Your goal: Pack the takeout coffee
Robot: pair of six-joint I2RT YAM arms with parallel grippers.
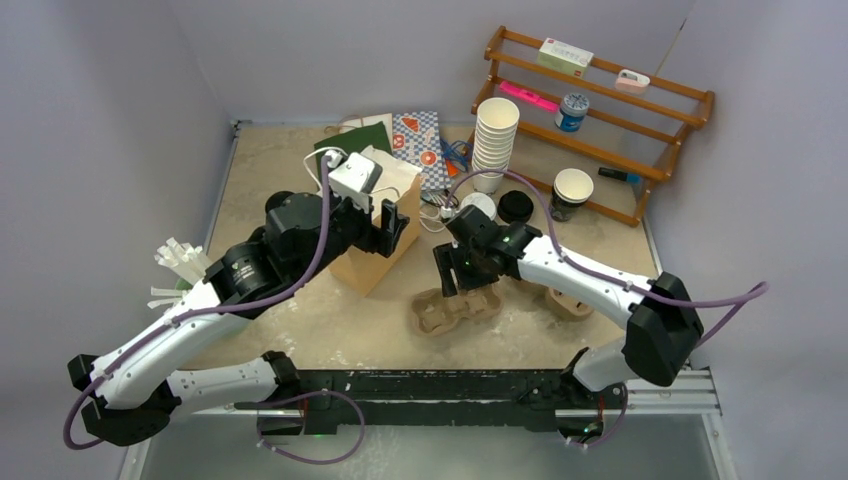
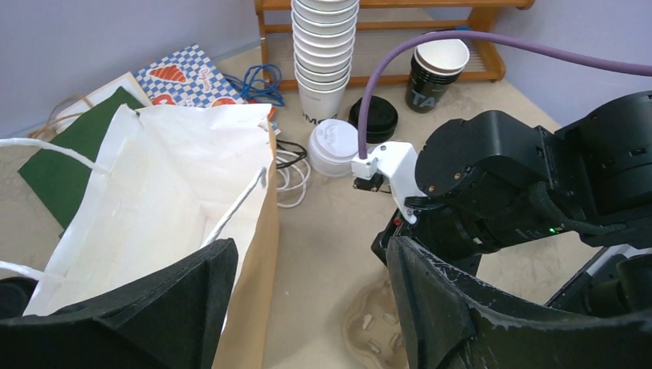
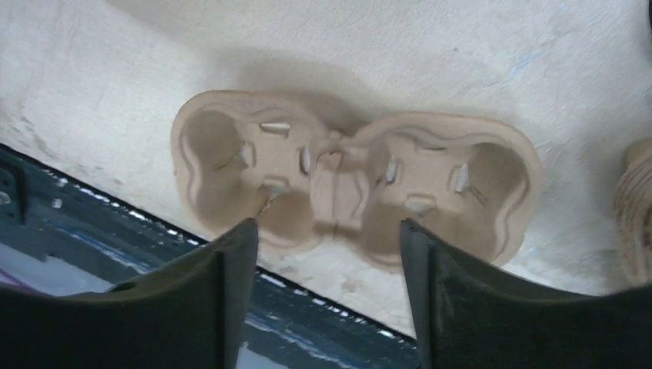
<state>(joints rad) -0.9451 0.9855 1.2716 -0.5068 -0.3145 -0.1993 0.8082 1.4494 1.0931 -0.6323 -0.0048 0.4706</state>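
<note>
Lids for the takeout coffee lie at the back of the table: white ones and black ones side by side. A brown paper bag [image 1: 372,262] [image 2: 169,184] stands open with its white inside showing. My left gripper [image 1: 392,232] [image 2: 307,307] is open at the bag's right rim, one finger over the opening and the bag's wall between the jaws, not pinched. A pulp two-cup carrier [image 1: 440,315] [image 3: 354,184] lies empty on the table. My right gripper [image 1: 455,275] [image 3: 327,261] hovers open just above it, holding nothing.
A tall stack of white cups [image 1: 495,140] and a dark lidless cup [image 1: 571,192] stand before a wooden rack [image 1: 600,110]. Green and patterned bags [image 1: 425,135] lie at the back. White straws [image 1: 180,262] sit at the left, another pulp piece [image 1: 570,300] at the right.
</note>
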